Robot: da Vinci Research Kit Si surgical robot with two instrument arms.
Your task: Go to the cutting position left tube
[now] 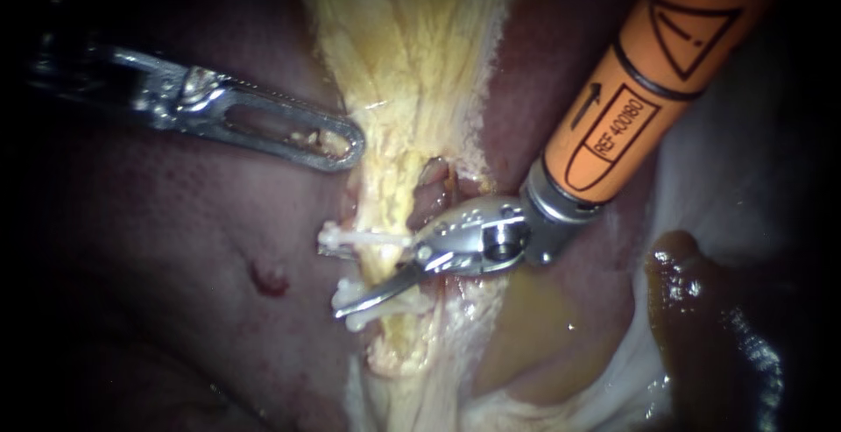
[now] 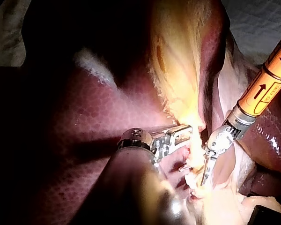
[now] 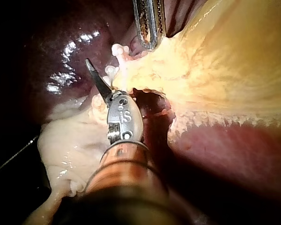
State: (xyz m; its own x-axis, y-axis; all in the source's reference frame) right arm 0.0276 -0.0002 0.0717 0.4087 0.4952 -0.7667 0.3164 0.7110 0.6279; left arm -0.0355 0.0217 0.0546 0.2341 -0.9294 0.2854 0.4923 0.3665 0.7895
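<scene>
The left tube [image 1: 386,261] is a yellow strand running down the middle of the endoscope view, crossed by two white clips [image 1: 350,237] [image 1: 352,295]. My right instrument [image 1: 350,285], on an orange shaft, reaches it from the right with thin blades. One blade [image 1: 378,290] lies across the tube between the clips and the other is hidden behind the tube, so the jaws stand open. The right wrist view shows the same blade [image 3: 96,77] beside the clips. My left instrument [image 1: 350,138] is shut on the yellow tissue [image 1: 412,64] above, holding it taut. A reddish right tube [image 1: 434,188] lies just beside the left one.
Dark red liver [image 1: 175,248] fills the left, with a small red spot [image 1: 270,279]. Yellow fluid [image 1: 526,327] pools under the right instrument's wrist. A dark brown glossy liver lobe and pale tissue [image 1: 745,178] lie at the right.
</scene>
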